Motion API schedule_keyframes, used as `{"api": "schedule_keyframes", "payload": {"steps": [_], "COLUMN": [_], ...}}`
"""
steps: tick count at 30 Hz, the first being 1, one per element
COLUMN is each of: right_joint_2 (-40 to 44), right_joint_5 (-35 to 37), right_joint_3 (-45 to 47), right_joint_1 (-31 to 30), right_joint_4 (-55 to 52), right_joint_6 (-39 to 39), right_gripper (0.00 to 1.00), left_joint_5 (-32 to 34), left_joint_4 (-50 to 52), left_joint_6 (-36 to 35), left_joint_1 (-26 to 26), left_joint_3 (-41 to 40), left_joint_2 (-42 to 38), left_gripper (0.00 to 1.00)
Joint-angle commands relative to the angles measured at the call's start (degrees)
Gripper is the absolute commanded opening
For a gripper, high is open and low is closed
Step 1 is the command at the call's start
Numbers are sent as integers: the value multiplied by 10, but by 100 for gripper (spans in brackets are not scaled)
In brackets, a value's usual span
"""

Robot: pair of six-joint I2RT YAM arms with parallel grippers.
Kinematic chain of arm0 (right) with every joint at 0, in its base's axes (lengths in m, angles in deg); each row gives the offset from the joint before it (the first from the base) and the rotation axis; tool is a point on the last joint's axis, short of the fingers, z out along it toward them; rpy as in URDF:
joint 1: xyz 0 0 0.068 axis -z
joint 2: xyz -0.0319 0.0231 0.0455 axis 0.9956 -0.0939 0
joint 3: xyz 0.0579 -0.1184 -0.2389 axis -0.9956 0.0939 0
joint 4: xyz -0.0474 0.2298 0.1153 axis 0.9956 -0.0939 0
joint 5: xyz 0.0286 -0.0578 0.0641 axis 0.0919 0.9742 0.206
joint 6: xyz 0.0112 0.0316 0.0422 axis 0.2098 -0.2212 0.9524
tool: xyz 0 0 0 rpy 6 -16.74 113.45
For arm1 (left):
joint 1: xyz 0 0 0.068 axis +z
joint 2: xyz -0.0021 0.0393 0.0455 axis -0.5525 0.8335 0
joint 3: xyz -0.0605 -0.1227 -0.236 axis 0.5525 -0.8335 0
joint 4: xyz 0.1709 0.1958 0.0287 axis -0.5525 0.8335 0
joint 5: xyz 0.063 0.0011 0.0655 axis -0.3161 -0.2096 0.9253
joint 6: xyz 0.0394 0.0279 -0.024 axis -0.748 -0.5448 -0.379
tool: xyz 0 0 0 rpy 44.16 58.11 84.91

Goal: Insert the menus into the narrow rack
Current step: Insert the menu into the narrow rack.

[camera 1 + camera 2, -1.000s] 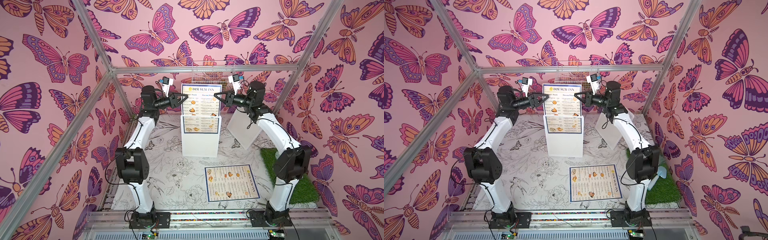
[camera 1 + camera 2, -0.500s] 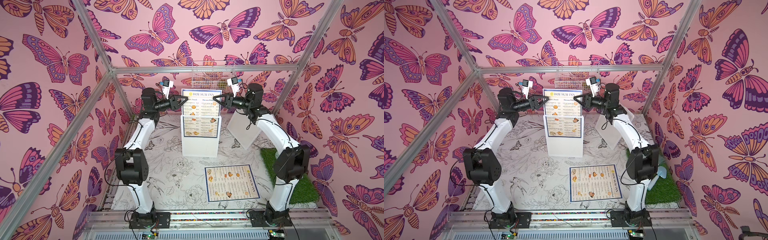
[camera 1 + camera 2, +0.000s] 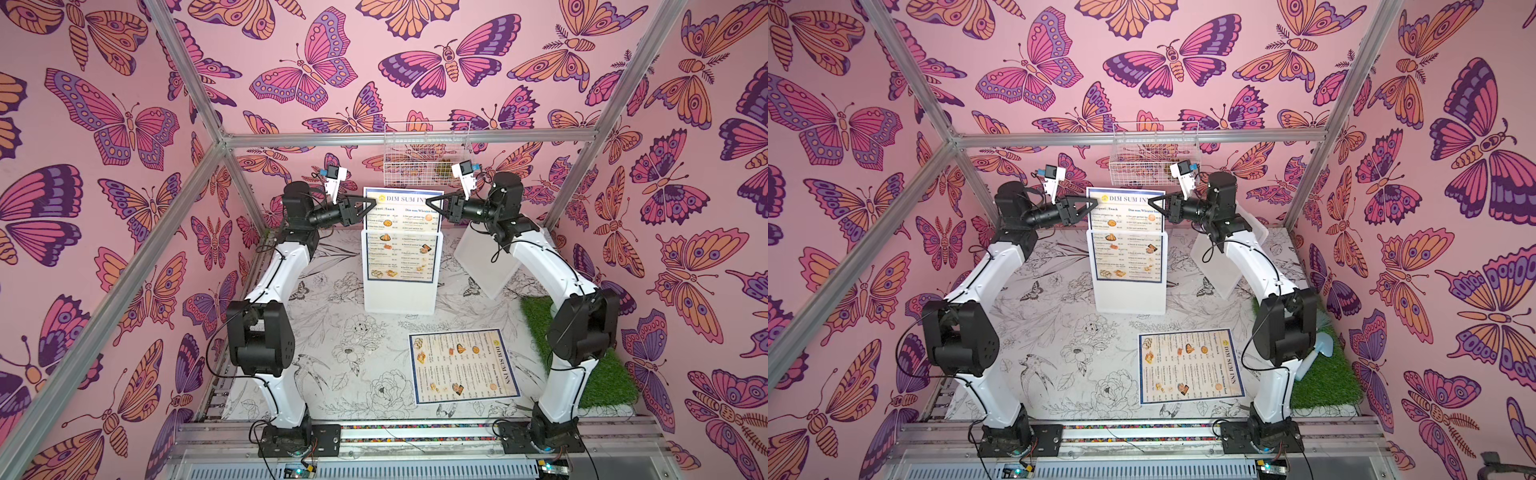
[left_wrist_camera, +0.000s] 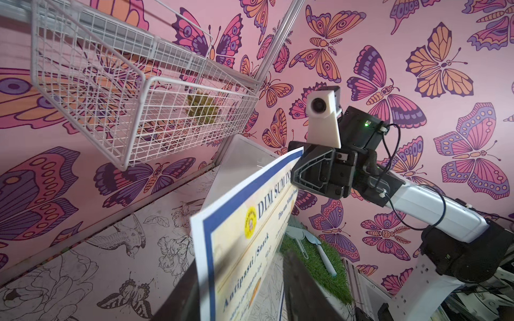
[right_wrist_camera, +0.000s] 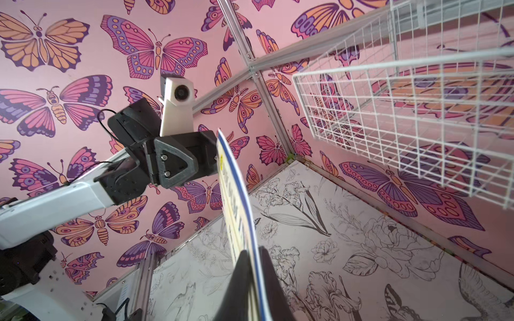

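In a top view: menu [image 3: 401, 216] upright in rack [image 3: 399, 297], top half proud; second menu [image 3: 463, 365] flat on worktop [image 3: 332, 332]. Left wrist: left jaws apart, astride menu's corner. Right wrist: right jaws narrow about its edge, grip unclear.

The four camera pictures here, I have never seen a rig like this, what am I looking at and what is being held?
Two robot arms work over a table, each ending in a two-finger gripper. The top views look down on the whole scene; each wrist view comes from a camera on one arm, looking along its fingers. Mid-table stands a rack with a menu partly in it. The right gripper pinches one side edge of it; the left gripper has its fingers apart around the other. A second menu lies flat on the table. A grass mat lies by the right arm, and a wire basket hangs on the back wall.
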Motion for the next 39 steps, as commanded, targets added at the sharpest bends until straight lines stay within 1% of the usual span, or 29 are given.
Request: {"api": "schedule_keyframes", "payload": {"steps": [1,3,7,10,15,23,24,26,28,30,32,34,37,38,39], "right_joint_2": [22,18,10,5,8,21,21,20,19,18,19,23,27,25,23], "right_joint_5": [-4,-5,-4,-5,-10,-10,-10,-9,0,10,36,73,161,210,242], "right_joint_3": [-2,-13,-48,-60,-35,4,4,-6,-24,-45,-72,-95,-133,-150,-165], "right_joint_1": [-4,-4,-4,-4,-5,-5,-5,-5,-5,-6,-7,-14,-36,-46,-54], "right_joint_4": [5,6,-1,-6,0,-2,-2,-6,-10,-15,-40,-84,-185,-222,-248], "right_joint_6": [-8,-4,-1,1,1,-12,-12,-12,-12,-10,-14,-35,-90,-109,-118], "right_gripper": [21,25,26,20,10,9,11,29,45,54,59,59,59,59,58], "left_joint_5": [0,-1,-4,-7,-4,8,9,8,7,3,-2,-5,-9,-12,-14], "left_joint_4": [-25,-26,-24,-24,-24,-25,-27,-27,-28,-28,-28,-27,-27,-28,-28], "left_joint_6": [5,6,10,14,8,-3,-3,-2,0,4,8,11,12,12,12], "left_joint_1": [-2,-2,-2,-2,-2,-1,-2,-1,-1,-1,-1,0,-1,-1,-1], "left_joint_3": [-13,-11,4,13,-5,-43,-47,-46,-36,-21,-8,0,5,7,8], "left_joint_2": [-20,-18,-13,-9,-15,-31,-31,-30,-24,-17,-10,-5,-3,-2,-2], "left_gripper": [45,45,45,45,45,45,45,45,46,46,46,46,46,46,46]}}
